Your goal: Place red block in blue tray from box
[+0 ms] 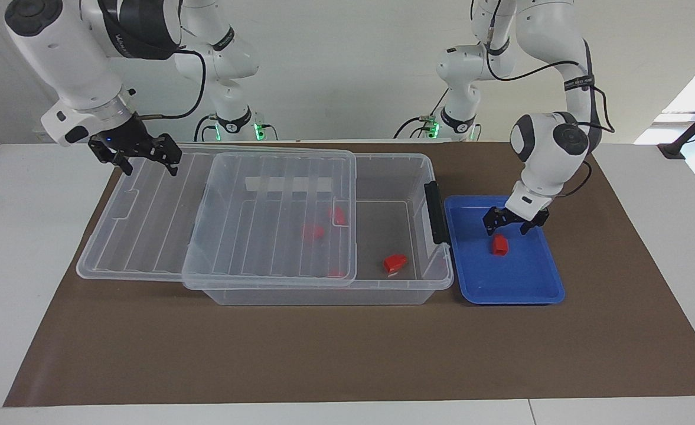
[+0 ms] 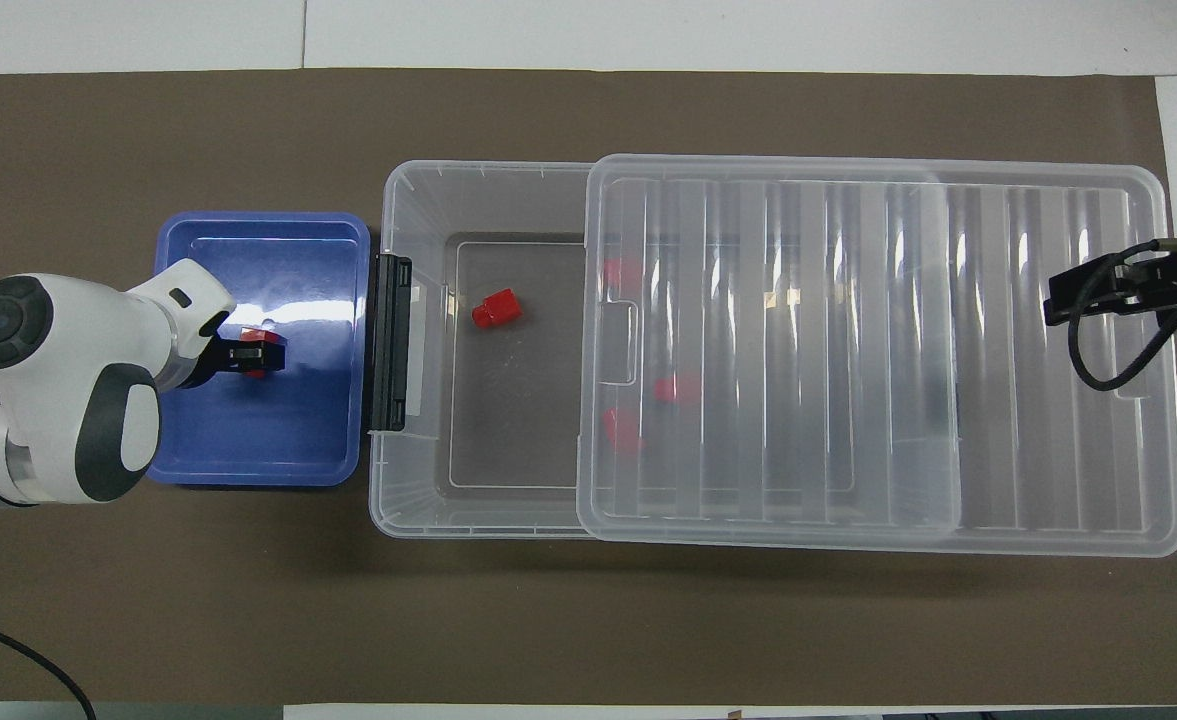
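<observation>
The red block (image 1: 499, 245) lies in the blue tray (image 1: 536, 283), also seen in the overhead view (image 2: 260, 343) on the tray (image 2: 278, 440). My left gripper (image 1: 508, 229) is open just above the block, fingers either side of it; from overhead the gripper (image 2: 248, 356) covers most of the block. The clear box (image 1: 436, 277) stands beside the tray, its lid (image 1: 146, 218) slid toward the right arm's end, leaving the tray-side part uncovered. My right gripper (image 1: 149, 165) is open over the lid's outer end (image 2: 1093, 290).
A wider red piece (image 1: 394, 262) lies in the uncovered part of the box (image 2: 496, 308). More red pieces (image 1: 313, 231) show through the lid (image 2: 678, 388). A black latch (image 1: 437, 212) sits on the box end next to the tray. A brown mat (image 1: 323, 354) covers the table.
</observation>
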